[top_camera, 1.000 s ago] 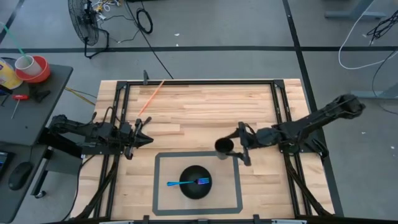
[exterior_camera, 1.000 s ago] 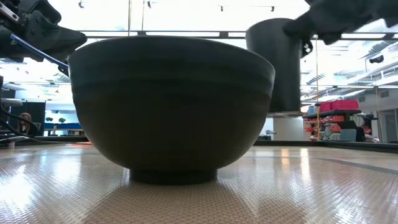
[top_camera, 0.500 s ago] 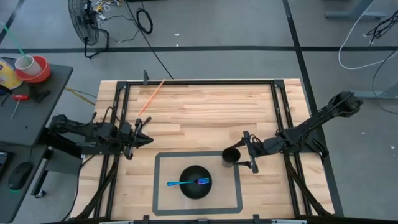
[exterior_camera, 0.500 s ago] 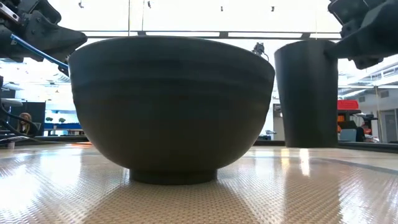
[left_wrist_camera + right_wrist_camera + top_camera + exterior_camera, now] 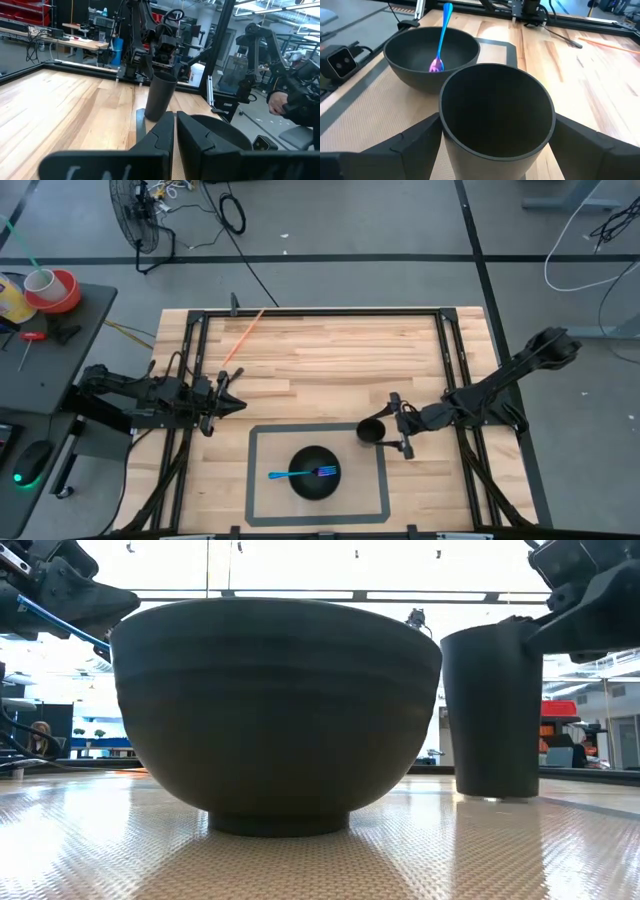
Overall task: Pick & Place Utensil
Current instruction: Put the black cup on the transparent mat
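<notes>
A blue fork (image 5: 300,474) with a purple head (image 5: 436,64) lies in the black bowl (image 5: 314,485), its handle leaning on the rim and sticking out toward the table's left. The bowl stands on a grey-bordered mat (image 5: 262,480). A black cup (image 5: 369,432) stands upright at the mat's far right corner, beside the bowl (image 5: 275,710). My right gripper (image 5: 380,432) is shut on the cup (image 5: 495,100). My left gripper (image 5: 240,402) waits shut above the wood to the left, away from both; the cup (image 5: 160,97) shows ahead of it. My right gripper holds the whole cup just below the rim (image 5: 445,127) between its two fingers, one finger (image 5: 415,142) on each side. It comes level from the table's right. The cup (image 5: 495,710) is nearly upright with its base down at the mat; whether it rests there I cannot tell.
A metal frame (image 5: 450,360) runs around the wooden tabletop. An orange stick (image 5: 243,338) lies near the far left corner. Bare wood spreads across the far half of the table (image 5: 330,360). A side table (image 5: 40,330) with a red bowl and a cup stands off to the left.
My right gripper has carried the cup down and toward the table's near edge. A second ago the cup hung clear above the table; now its base is down at the mat beside the bowl. The fingers have stayed on the cup.
</notes>
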Controlling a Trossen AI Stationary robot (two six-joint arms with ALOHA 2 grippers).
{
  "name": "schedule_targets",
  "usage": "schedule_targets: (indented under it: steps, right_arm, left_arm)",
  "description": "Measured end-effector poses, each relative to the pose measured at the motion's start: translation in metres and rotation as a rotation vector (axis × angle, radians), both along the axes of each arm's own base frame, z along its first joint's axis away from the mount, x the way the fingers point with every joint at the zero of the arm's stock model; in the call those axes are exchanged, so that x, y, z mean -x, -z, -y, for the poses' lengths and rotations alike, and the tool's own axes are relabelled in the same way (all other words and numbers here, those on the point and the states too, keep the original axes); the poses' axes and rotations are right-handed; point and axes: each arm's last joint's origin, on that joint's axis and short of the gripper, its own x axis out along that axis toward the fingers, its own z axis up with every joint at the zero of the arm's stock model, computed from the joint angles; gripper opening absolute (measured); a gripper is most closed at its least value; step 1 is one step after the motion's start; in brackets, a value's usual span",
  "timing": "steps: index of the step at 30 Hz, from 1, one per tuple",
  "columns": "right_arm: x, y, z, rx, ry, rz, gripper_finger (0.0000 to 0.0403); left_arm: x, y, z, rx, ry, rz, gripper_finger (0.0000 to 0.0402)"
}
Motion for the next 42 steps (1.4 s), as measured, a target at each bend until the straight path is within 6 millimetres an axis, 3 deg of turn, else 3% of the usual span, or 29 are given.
schedule_targets:
  steps: [5,16,25,35,42]
  right_arm:
    - [-0.004,0.003,-0.002,0.011,-0.006,0.012,0.0337]
    - [-0.005,0.002,-0.002,-0.038,0.028,0.023,0.0389]
    - [-0.005,0.003,-0.003,-0.067,-0.005,0.002,0.0385]
    - [-0.020,-0.021,-0.011,0.002,-0.013,-0.063,0.0385]
    - [-0.020,-0.021,-0.010,-0.048,0.043,-0.104,0.0385]
  left_arm:
    - [0.000,0.000,0.000,0.000,0.000,0.000,0.0025]
    - [0.000,0.000,0.000,0.000,0.003,-0.001,0.0025]
    - [0.000,0.000,0.000,0.000,0.003,-0.001,0.0025]
    - [0.000,0.000,0.000,0.000,0.003,-0.001,0.0025]
    - [0.000,-0.001,0.000,-0.003,0.000,0.007,0.0025]
